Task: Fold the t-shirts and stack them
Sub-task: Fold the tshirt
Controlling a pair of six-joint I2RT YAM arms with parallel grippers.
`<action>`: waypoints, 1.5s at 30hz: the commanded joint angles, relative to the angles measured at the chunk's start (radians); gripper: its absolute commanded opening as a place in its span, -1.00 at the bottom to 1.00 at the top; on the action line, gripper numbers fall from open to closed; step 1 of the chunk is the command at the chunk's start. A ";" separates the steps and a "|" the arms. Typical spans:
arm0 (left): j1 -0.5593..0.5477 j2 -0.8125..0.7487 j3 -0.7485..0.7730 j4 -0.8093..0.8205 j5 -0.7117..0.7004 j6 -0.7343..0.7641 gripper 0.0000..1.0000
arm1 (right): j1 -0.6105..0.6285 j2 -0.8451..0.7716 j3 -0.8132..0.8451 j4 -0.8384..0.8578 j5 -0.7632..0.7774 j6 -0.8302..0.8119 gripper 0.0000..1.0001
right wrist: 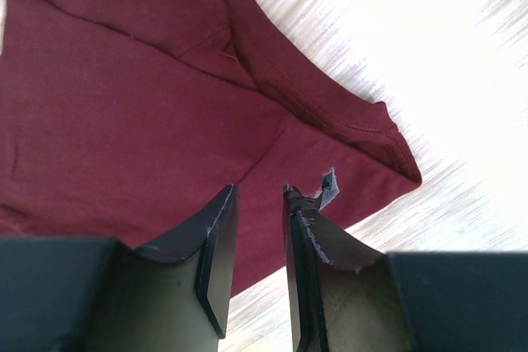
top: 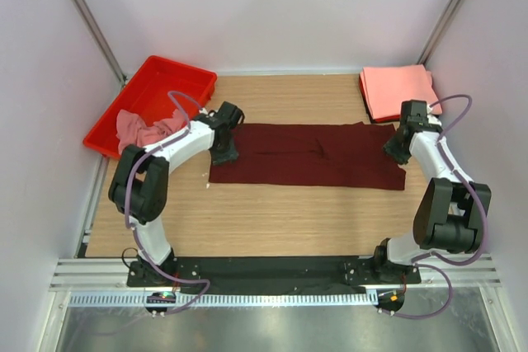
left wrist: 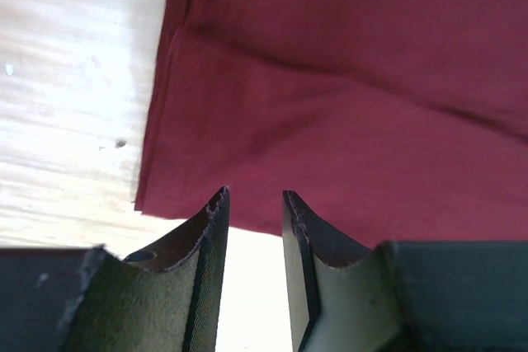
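Left gripper [left wrist: 255,199]: nearest the wrist camera. Its two fingers stand a narrow gap apart with nothing between them, and bare wood shows through the gap.
Left gripper, place: at the left end of the maroon t-shirt [top: 309,154], tips just inside the cloth's edge.
Right gripper [right wrist: 259,194]: fingers parted by a slim gap and clamped on nothing. The pad of one finger is frayed at its tip.
Right gripper, place: over the right end of the maroon t-shirt, near a hemmed corner.
Maroon t-shirt: lies flat as a long strip across the middle of the table [top: 272,212], with folds showing at both ends.
Salmon-pink t-shirts [top: 398,91]: a folded stack just beyond the maroon t-shirt's right end, at the far right corner.
Red tray [top: 169,88]: beyond the maroon t-shirt's left end, set at a slant and overhanging the table's left edge.
Dusty pink t-shirt [top: 140,129]: crumpled in the tray's near end, left of the maroon t-shirt.
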 commanded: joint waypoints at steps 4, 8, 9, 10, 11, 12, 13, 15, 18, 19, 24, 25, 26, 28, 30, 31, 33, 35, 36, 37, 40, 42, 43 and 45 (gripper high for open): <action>0.002 0.022 -0.106 0.015 -0.026 -0.036 -0.38 | 0.003 -0.058 0.060 -0.020 -0.038 -0.013 -0.28; 0.003 0.003 -0.160 -0.002 -0.045 -0.054 -0.44 | 0.003 -0.101 0.059 -0.034 -0.011 -0.027 -0.29; 0.003 -0.006 -0.172 -0.005 -0.053 -0.062 -0.44 | 0.003 -0.110 0.059 -0.037 -0.009 -0.030 -0.29; 0.002 -0.018 -0.189 -0.006 -0.056 -0.068 -0.45 | 0.003 -0.114 0.060 -0.040 -0.006 -0.033 -0.28; 0.003 -0.044 -0.218 -0.006 -0.063 -0.072 -0.46 | 0.003 -0.115 0.059 -0.048 -0.003 -0.035 -0.28; 0.003 -0.061 -0.237 -0.009 -0.066 -0.079 -0.46 | 0.003 -0.117 0.059 -0.052 -0.003 -0.035 -0.28; 0.003 -0.087 -0.253 -0.014 -0.080 -0.085 -0.46 | 0.003 -0.120 0.059 -0.061 -0.004 -0.035 -0.28; 0.003 -0.113 -0.299 -0.022 -0.091 -0.096 -0.47 | 0.003 -0.121 0.060 -0.071 -0.006 -0.028 -0.28; 0.003 -0.164 -0.355 -0.042 -0.109 -0.117 -0.48 | 0.003 -0.115 0.065 -0.098 0.000 -0.002 -0.29; 0.003 -0.178 -0.368 -0.054 -0.119 -0.126 -0.47 | 0.003 -0.112 0.068 -0.109 0.002 0.017 -0.29; 0.003 -0.283 -0.444 -0.114 -0.149 -0.180 -0.47 | 0.003 -0.107 0.068 -0.157 -0.017 0.064 -0.29; 0.003 -0.303 -0.471 -0.120 -0.143 -0.192 -0.47 | 0.003 -0.109 0.065 -0.161 -0.026 0.085 -0.28; 0.003 -0.328 -0.487 -0.126 -0.139 -0.212 -0.46 | 0.003 -0.107 0.062 -0.167 -0.027 0.096 -0.27; 0.000 -0.415 -0.529 -0.125 -0.108 -0.232 -0.44 | 0.005 -0.098 0.065 -0.178 -0.041 0.107 -0.23; 0.002 -0.478 -0.543 -0.138 -0.093 -0.258 -0.40 | 0.008 -0.086 0.066 -0.180 -0.054 0.128 -0.21; 0.002 -0.548 -0.542 -0.149 -0.093 -0.263 -0.36 | 0.011 -0.083 0.068 -0.184 -0.054 0.140 -0.21; 0.002 -0.608 -0.521 -0.172 -0.118 -0.270 -0.33 | 0.026 -0.071 0.072 -0.183 -0.037 0.191 -0.21; 0.002 -0.676 -0.473 -0.178 -0.136 -0.260 -0.25 | 0.060 -0.057 0.082 -0.169 -0.011 0.231 -0.18; 0.002 -0.691 -0.459 -0.131 -0.129 -0.217 -0.19 | 0.066 -0.029 0.089 -0.164 -0.006 0.240 -0.19; 0.002 -0.707 -0.438 -0.096 -0.114 -0.194 -0.17 | 0.071 -0.014 0.114 -0.166 -0.004 0.254 -0.18; 0.002 -0.649 -0.396 0.022 -0.036 -0.116 -0.11 | 0.077 0.040 0.160 -0.170 0.014 0.318 -0.17; 0.002 -0.580 -0.324 0.064 0.008 -0.079 -0.11 | 0.091 0.081 0.190 -0.231 0.075 0.435 -0.17; 0.002 -0.543 -0.300 0.067 0.033 -0.059 -0.12 | 0.099 0.098 0.225 -0.254 0.095 0.468 -0.17; 0.003 -0.430 -0.239 0.079 0.051 -0.040 -0.15 | 0.140 0.129 0.269 -0.281 0.121 0.502 -0.17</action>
